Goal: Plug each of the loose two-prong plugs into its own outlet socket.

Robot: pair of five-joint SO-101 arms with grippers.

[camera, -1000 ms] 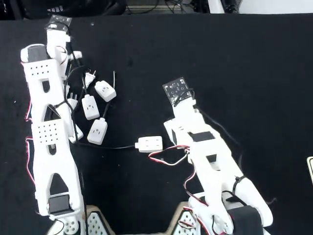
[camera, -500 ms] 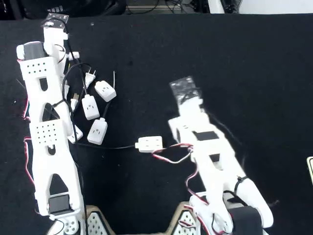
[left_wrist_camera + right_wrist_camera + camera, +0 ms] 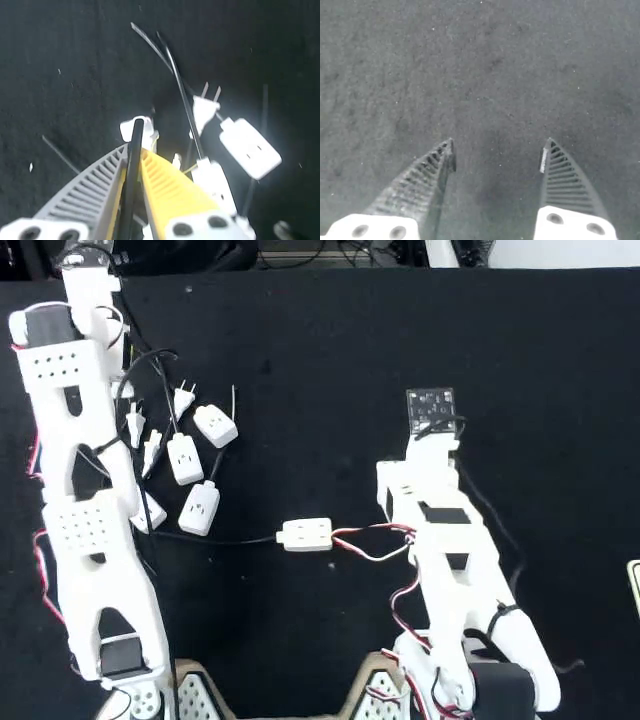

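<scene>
Table point(image 3: 550, 360): black, under your arms.
Right gripper point(image 3: 495, 155): fingers spread over bare table.
Left gripper point(image 3: 135, 148): pinching black cord point(image 3: 129, 190) by a white plug point(image 3: 137, 127).
Sockets point(image 3: 186, 458): four beside your left arm, single socket point(image 3: 306, 534) mid-table.
Loose plugs point(image 3: 183, 400): beside that cluster.

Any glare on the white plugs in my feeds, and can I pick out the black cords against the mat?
Left wrist view: the outlet socket glares white, slots readable; the black cord in the left gripper stands out against its fingers. High view: cords nearly merge with the black mat. Right wrist view: even light, soft shadow under the open right gripper.
</scene>
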